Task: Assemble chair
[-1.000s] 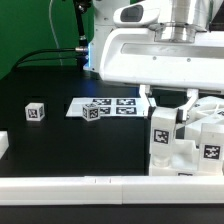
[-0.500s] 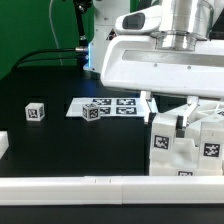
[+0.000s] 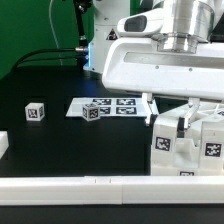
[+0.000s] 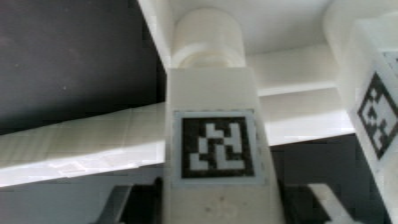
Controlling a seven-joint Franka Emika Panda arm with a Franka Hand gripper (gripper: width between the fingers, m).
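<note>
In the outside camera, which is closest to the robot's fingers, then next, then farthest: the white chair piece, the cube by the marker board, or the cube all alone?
1. Chair piece, right at the fingers, exterior view's right.
2. Cube by the marker board, middle.
3. Lone cube, far at the exterior view's left.

Close view of a robot arm's end: a broad, glossy white housing (image 3: 150,65) with rounded corners sits directly above the claw (image 3: 169,115). Higher above the claw, a short silver-grey metal cylinder (image 3: 186,22) rises from the housing, with a rounded white shell (image 3: 135,21) marked by a dark seam beside it. The claw itself is two thin, flat white fingers (image 3: 149,108) with darker edges, hanging from the housing's underside.
</note>
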